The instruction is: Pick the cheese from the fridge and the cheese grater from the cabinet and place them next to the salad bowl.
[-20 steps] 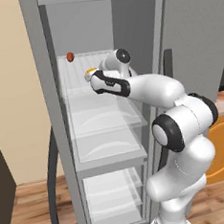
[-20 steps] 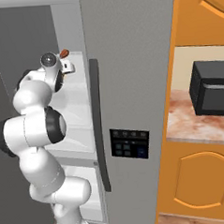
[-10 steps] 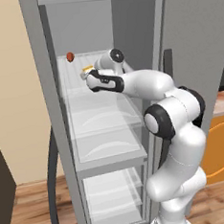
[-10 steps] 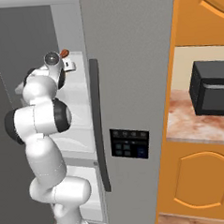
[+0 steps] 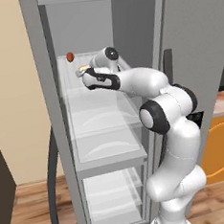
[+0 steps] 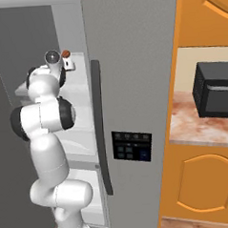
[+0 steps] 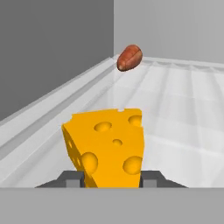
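Note:
The cheese [image 7: 107, 146], a yellow-orange wedge with holes, sits on the translucent upper shelf [image 7: 183, 109] of the open grey fridge [image 5: 40, 91]. My gripper [image 7: 111, 177] is shut on it, one dark fingertip pressed against each side of its base. From the left base view, the gripper [image 5: 81, 72] reaches deep into the upper shelf, with a sliver of the cheese [image 5: 82, 68] at its tip. The right base view shows the gripper [image 6: 69, 66] beside the door edge. The cheese grater and the salad bowl are out of view.
A small reddish-brown round item [image 7: 129, 57] lies further back on the same shelf near the fridge wall. The grey fridge door [image 6: 132, 62] stands close on the arm's right. Orange cabinets [image 6: 206, 186] and a black microwave [image 6: 215, 90] on a stone counter lie beyond it.
The arm has pushed deeper into the upper shelf, and the cheese has moved along with the jaws.

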{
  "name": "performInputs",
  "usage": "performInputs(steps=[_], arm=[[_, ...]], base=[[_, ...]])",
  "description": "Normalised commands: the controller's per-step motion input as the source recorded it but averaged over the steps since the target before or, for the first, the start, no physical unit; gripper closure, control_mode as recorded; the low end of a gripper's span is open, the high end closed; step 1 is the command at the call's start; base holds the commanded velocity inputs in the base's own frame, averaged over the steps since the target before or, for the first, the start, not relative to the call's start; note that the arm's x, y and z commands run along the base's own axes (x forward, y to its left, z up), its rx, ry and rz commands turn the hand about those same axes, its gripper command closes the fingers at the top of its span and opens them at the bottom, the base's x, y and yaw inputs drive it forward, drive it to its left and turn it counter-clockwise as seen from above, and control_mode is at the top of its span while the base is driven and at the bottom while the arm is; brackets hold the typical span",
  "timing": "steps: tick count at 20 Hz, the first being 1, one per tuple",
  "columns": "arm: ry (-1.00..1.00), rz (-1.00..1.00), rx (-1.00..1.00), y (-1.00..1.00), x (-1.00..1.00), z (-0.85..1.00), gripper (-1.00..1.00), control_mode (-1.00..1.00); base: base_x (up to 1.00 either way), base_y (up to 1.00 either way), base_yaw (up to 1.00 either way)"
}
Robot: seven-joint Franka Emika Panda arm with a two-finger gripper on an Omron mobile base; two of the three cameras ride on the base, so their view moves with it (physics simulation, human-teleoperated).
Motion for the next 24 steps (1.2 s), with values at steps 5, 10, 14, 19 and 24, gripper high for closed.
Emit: performInputs(steps=[5, 10, 14, 19, 24], arm=[[0.00, 0.00, 0.00, 0.14, -0.20, -0.03, 1.00, -1.00], [0.00, -0.06, 0.01, -0.01, -0.79, 0.05, 1.00, -1.00], [0.00, -0.05, 0.00, -0.19, -0.73, 0.25, 1.00, -1.00], [-0.02, -0.05, 0.00, -0.19, -0.78, 0.44, 1.00, -1.00], [-0.02, -0.04, 0.00, -0.16, -1.00, 0.74, 1.00, -1.00]], base=[[0.00, 0.00, 0.00], [0.00, 0.00, 0.00], [0.00, 0.00, 0.00], [0.00, 0.00, 0.00], [0.00, 0.00, 0.00]])
